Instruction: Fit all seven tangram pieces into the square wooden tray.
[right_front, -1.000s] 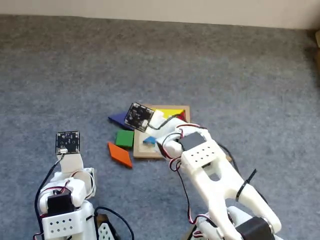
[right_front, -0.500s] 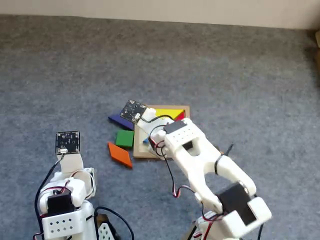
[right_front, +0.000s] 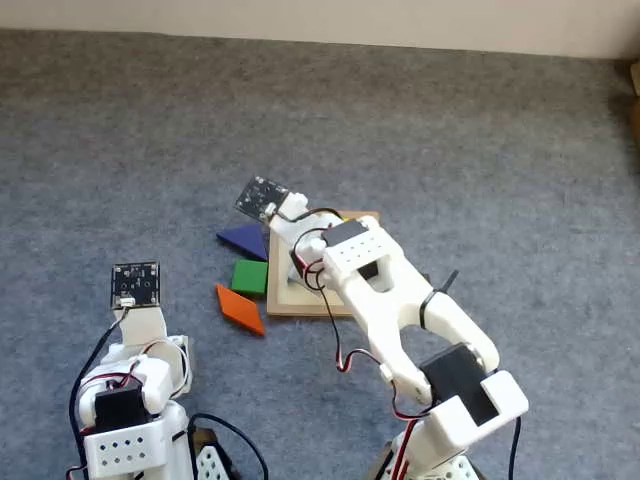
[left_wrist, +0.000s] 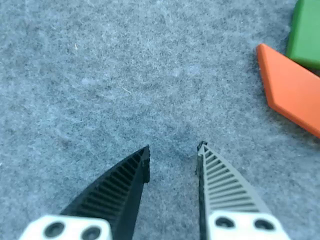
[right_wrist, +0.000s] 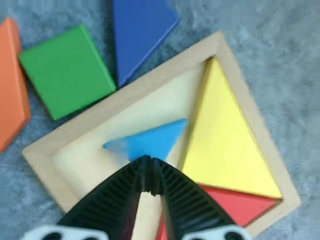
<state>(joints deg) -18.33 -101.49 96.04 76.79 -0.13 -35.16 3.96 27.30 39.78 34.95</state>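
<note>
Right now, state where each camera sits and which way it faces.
High view: fixed above, looking down at the grey carpet; both arms show, the right arm over the square wooden tray.
Left wrist view: on the left wrist, facing down at carpet; open left claw shows.
Right wrist view: on the right wrist, facing down into the tray; shut right claw shows.
Shared by all: the orange parallelogram piece and green square piece.

No legible text, numbers or signs. The wooden tray (right_wrist: 40, 150) and coloured pieces (right_wrist: 67, 70) are unprinted (circuit board (right_front: 135, 285) marks too small to read).
</note>
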